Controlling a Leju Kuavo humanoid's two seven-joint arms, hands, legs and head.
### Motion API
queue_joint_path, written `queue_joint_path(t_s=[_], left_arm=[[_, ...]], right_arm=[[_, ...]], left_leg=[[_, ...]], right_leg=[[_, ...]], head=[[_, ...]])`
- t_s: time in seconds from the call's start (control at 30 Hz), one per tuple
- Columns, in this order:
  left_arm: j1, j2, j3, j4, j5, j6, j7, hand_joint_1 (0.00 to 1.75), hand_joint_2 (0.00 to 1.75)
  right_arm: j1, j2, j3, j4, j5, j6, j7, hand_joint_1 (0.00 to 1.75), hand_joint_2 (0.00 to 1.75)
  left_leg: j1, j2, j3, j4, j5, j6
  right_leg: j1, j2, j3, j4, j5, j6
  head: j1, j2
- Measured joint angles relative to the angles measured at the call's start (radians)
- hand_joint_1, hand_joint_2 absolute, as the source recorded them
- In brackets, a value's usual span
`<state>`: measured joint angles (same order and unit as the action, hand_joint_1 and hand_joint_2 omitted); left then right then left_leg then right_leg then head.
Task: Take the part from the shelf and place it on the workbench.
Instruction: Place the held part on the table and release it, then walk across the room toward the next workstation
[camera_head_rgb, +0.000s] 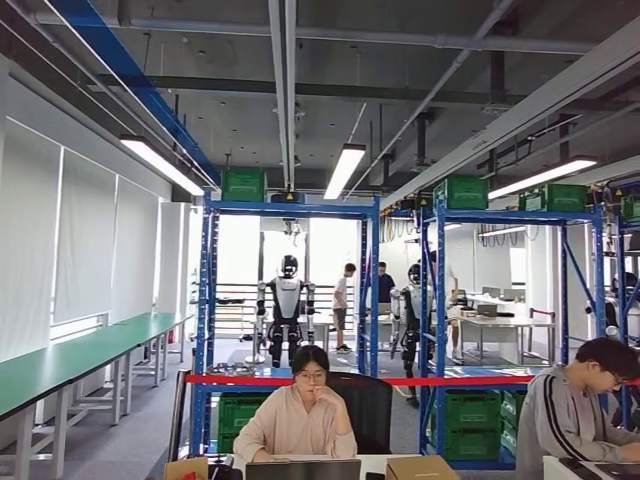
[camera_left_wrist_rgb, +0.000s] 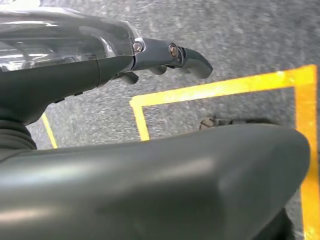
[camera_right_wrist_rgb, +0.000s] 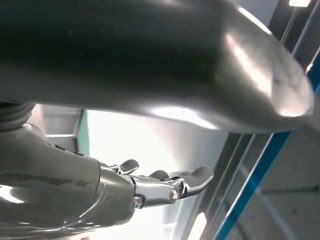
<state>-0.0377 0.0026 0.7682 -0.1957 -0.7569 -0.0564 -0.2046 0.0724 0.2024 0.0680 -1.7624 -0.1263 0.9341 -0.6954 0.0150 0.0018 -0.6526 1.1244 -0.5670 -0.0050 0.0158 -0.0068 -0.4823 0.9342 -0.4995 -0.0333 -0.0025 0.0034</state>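
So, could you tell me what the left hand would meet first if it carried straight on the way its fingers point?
Probably the grey speckled floor; the left hand holds nothing, and past its fingers lies bare floor beside the yellow tape line. Depth is unclear.

I saw blue shelf frames (camera_head_rgb: 290, 209) with green crates (camera_head_rgb: 243, 184) on top and below, a red bar (camera_head_rgb: 423, 381) across, green-topped benches (camera_head_rgb: 68, 358) on white legs. Left hand (camera_left_wrist_rgb: 113, 60) was dark grey over speckled grey floor (camera_left_wrist_rgb: 245, 35) with yellow tape lines (camera_left_wrist_rgb: 211, 90).

glossy grey left hand (camera_left_wrist_rgb: 113, 65), dark screwed fingers (camera_left_wrist_rgb: 188, 57)
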Motion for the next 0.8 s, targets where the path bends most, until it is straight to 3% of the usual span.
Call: queue_joint_path(t_s=[0.03,0.07,0.1,0.13,0.2,0.27,0.33,0.4,0.43,0.47,0.53,0.57,0.6,0.63,0.67,0.73,0.8], left_arm=[[0.001,0.0,0.006,0.0,0.0,0.002,0.0,0.0,0.0],[0.001,0.0,0.011,0.0,0.0,0.005,-0.001,0.0,0.0],[0.001,0.0,0.017,0.0,0.0,0.008,-0.001,0.0,0.0],[0.001,0.0,0.022,0.0,0.0,0.01,-0.001,0.0,0.0],[0.002,-0.001,0.033,0.0,-0.005,0.012,-0.001,0.0,0.0],[0.001,-0.003,0.045,-0.001,-0.012,0.012,-0.002,0.0,0.0],[0.001,-0.005,0.057,-0.003,-0.018,0.012,-0.004,0.0,0.0],[0.003,-0.008,0.07,-0.003,-0.028,0.008,-0.007,0.0,0.0],[0.005,-0.01,0.077,-0.005,-0.034,0.005,-0.008,0.0,0.0],[0.006,-0.011,0.085,-0.006,-0.039,0.002,-0.008,0.0,0.0],[0.008,-0.013,0.1,-0.01,-0.047,0.001,-0.008,0.0,0.0],[0.009,-0.013,0.107,-0.011,-0.05,0.001,-0.007,0.0,0.0],[0.01,-0.013,0.114,-0.011,-0.055,0.002,-0.007,0.0,0.0],[0.01,-0.014,0.12,-0.011,-0.058,0.003,-0.007,0.0,0.0],[0.011,-0.014,0.126,-0.011,-0.06,0.005,-0.007,0.0,0.0],[0.013,-0.017,0.137,-0.011,-0.065,0.009,-0.009,0.0,0.0],[0.015,-0.021,0.148,-0.012,-0.071,0.011,-0.01,0.0,0.0]], right_arm=[[0.008,0.001,-0.008,0.023,0.004,-0.01,0.0,0.0,0.0],[0.016,0.001,-0.015,0.048,0.005,-0.027,0.0,0.0,0.0],[0.023,-0.002,-0.019,0.075,0.008,-0.048,0.0,0.0,0.0],[0.028,-0.007,-0.022,0.102,0.012,-0.067,0.0,0.0,0.0],[0.036,-0.022,-0.028,0.157,0.017,-0.1,0.0,0.0,0.0],[0.037,-0.039,-0.034,0.218,0.02,-0.133,0.0,0.0,0.0],[0.036,-0.057,-0.038,0.284,0.015,-0.175,0.0,0.0,0.0],[0.033,-0.079,-0.038,0.357,0.004,-0.213,0.0,0.0,0.0],[0.032,-0.091,-0.039,0.394,0.003,-0.227,0.0,0.0,0.0],[0.032,-0.101,-0.042,0.43,0.009,-0.239,0.0,0.0,0.0],[0.027,-0.116,-0.054,0.515,0.027,-0.26,0.0,0.0,0.0],[0.021,-0.12,-0.062,0.566,0.036,-0.274,0.002,0.0,0.0],[0.013,-0.125,-0.073,0.625,0.045,-0.289,0.004,0.0,0.0],[0.003,-0.13,-0.084,0.688,0.058,-0.308,0.007,0.0,0.0],[-0.008,-0.135,-0.097,0.75,0.077,-0.331,0.009,0.0,0.0],[-0.027,-0.146,-0.129,0.868,0.129,-0.376,0.007,0.0,0.0],[-0.043,-0.152,-0.16,0.972,0.174,-0.413,0.003,0.0,0.0]], left_leg=[[0.001,0.0,-0.013,0.063,-0.043,-0.003],[0.003,0.0,-0.021,0.119,-0.065,-0.007],[0.004,0.0,-0.018,0.155,-0.062,-0.012],[0.006,0.0,-0.002,0.16,-0.038,-0.016],[0.014,0.0,0.077,0.07,0.017,-0.026],[0.017,-0.002,0.166,-0.062,0.013,-0.026],[0.013,-0.004,0.197,-0.12,-0.012,-0.013],[0.011,-0.003,0.187,-0.12,-0.006,0.005],[0.011,0.0,0.18,-0.119,0.003,0.015],[0.012,0.002,0.17,-0.12,0.013,0.023],[0.009,0.005,0.146,-0.119,0.033,0.033],[0.007,0.006,0.134,-0.118,0.043,0.035],[0.005,0.008,0.121,-0.117,0.052,0.036],[0.002,0.009,0.108,-0.116,0.062,0.037],[-0.002,0.008,0.096,-0.115,0.071,0.037],[-0.007,0.007,0.077,-0.114,0.087,0.036],[-0.009,0.007,0.069,-0.114,0.102,0.029]], right_leg=[[0.0,-0.001,-0.015,0.001,0.01,-0.001],[-0.001,-0.003,-0.03,0.004,0.019,0.001],[-0.002,-0.005,-0.046,0.009,0.027,0.003],[-0.004,-0.006,-0.063,0.016,0.035,0.007],[-0.009,-0.006,-0.099,0.04,0.044,0.017],[-0.009,-0.005,-0.131,0.073,0.049,0.027],[-0.008,-0.004,-0.148,0.09,0.059,0.039],[-0.01,-0.003,-0.155,0.093,0.064,0.051],[-0.012,-0.002,-0.159,0.105,0.044,0.057],[-0.014,-0.001,-0.169,0.135,0.006,0.064],[-0.018,0.0,-0.193,0.245,-0.096,0.074],[-0.019,0.001,-0.202,0.305,-0.128,0.076],[-0.019,0.001,-0.2,0.345,-0.135,0.077],[-0.019,0.001,-0.184,0.353,-0.12,0.076],[-0.019,0.002,-0.151,0.325,-0.093,0.072],[-0.012,0.004,-0.043,0.185,-0.053,0.053],[-0.003,0.006,0.045,0.048,-0.058,0.037]], head=[[0.0,0.0],[0.0,0.0],[0.0,0.0],[0.0,0.0],[0.0,0.0],[0.0,0.0],[0.0,0.0],[0.0,0.0],[0.0,0.0],[-0.001,0.0],[-0.001,0.001],[-0.001,0.0],[-0.001,0.0],[-0.001,0.0],[-0.001,0.0],[-0.001,0.0],[-0.001,0.0]])
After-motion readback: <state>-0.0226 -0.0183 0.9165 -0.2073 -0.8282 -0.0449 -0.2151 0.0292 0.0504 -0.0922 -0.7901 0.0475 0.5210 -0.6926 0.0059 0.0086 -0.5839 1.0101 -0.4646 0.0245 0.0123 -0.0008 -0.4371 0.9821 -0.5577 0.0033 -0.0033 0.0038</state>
